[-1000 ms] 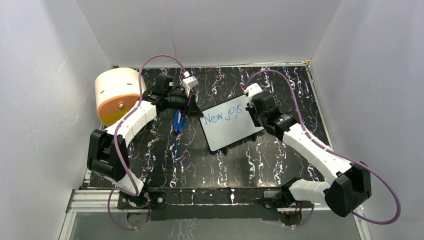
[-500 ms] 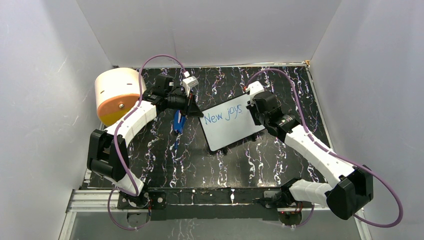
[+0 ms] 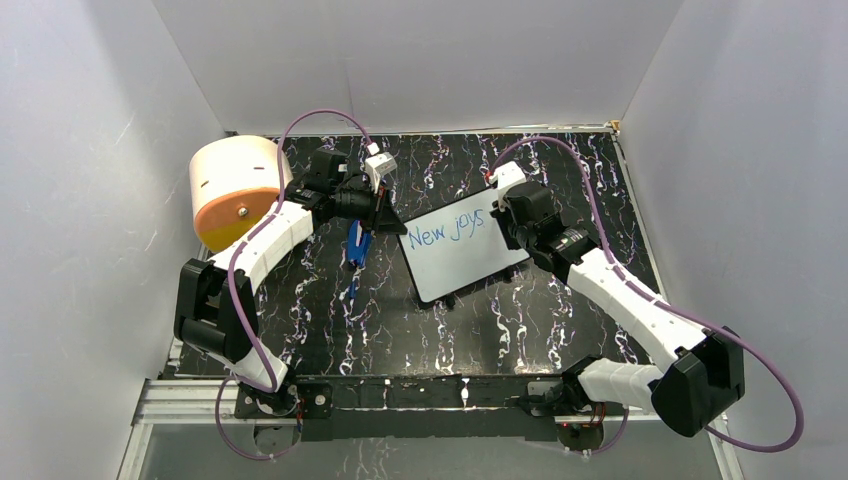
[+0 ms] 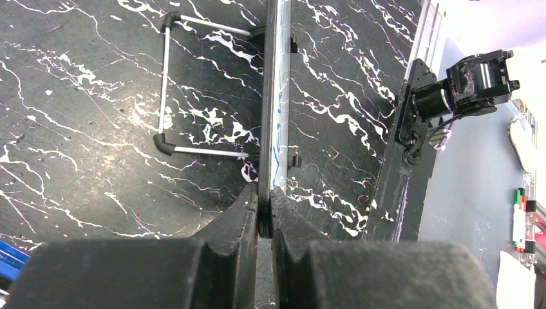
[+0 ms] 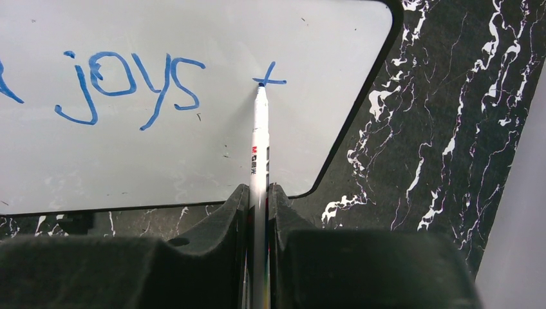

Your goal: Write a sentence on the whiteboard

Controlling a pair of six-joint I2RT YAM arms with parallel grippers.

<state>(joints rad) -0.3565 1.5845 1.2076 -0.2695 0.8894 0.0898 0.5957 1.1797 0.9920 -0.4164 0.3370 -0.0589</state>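
The right gripper has its fingers narrowed tight on a white marker. The marker runs from the pads straight out toward 12 o'clock. Its tip touches the whiteboard at the foot of a small blue cross-shaped stroke. The sentence lies at 9 o'clock of that tip, and in this view only the end of one word and "joys" can be read. The board's rounded black-framed corner sits at 2 o'clock of the tip, with the black marbled table beyond it.

The left gripper is pinched on the whiteboard, seen here edge-on. The board's edge runs from between the fingers toward 12 o'clock. A thin wire stand joined to the board lies on the table at 9 o'clock of that edge.

From above, the whiteboard lies tilted at the middle of the table. The left gripper is at its 10 o'clock corner and the right gripper at its 2 o'clock corner. The sentence reads "New joys" along the top of the board. Blue pens lie just beside the board at 9 o'clock. A round peach-coloured tub stands farther out the same way.
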